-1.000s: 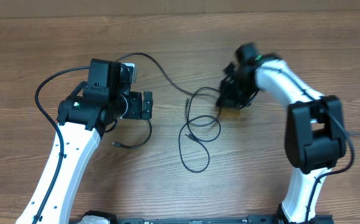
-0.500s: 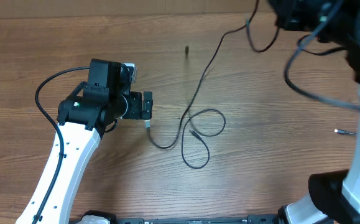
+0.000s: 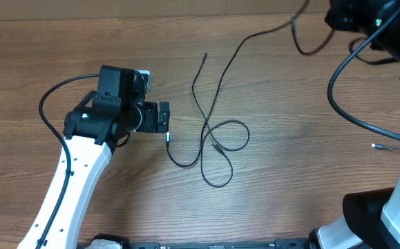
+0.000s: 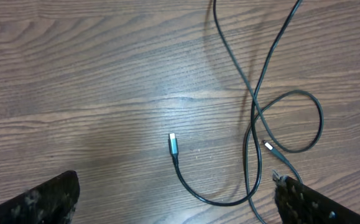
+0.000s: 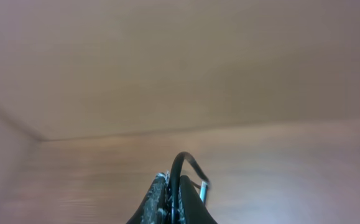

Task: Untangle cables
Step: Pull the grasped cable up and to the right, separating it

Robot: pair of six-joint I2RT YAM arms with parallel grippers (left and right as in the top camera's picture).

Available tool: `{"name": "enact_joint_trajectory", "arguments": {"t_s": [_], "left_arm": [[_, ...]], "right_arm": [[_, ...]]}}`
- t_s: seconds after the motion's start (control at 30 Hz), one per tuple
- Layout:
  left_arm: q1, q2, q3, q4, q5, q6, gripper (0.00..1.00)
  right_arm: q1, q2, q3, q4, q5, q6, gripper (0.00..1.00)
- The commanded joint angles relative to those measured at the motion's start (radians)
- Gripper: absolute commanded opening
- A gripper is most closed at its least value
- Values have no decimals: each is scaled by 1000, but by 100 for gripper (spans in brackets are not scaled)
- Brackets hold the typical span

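Looping across the wooden bench (image 3: 289,187), thin black cables (image 3: 231,122) rise to the right jaws, clamped shut on one strand; left jaws gape wide, empty.

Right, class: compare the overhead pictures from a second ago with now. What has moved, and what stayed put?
The right end effector, shut on a cable, rose from the middle of the table toward the far right corner, dragging the cables out longer; a silver-tipped plug slid right from beside the left arm. The left end effector stayed open, unmoved.
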Motion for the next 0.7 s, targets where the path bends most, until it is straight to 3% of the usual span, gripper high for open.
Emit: {"name": "enact_joint_trajectory", "arguments": {"t_s": [0.0, 0.13, 0.37, 0.67], "left_arm": [[4, 5, 7, 4, 4, 4, 100], [4, 5, 7, 4, 4, 4, 100], [4, 5, 7, 4, 4, 4, 100], [4, 5, 7, 4, 4, 4, 100]], "right_arm": [[2, -1, 9, -95, 351, 2, 4], [-19, 39, -23, -262, 491, 9, 4], [-29, 47, -227, -257, 457, 9, 4], [-29, 47, -657, -109, 404, 8, 7]]}}
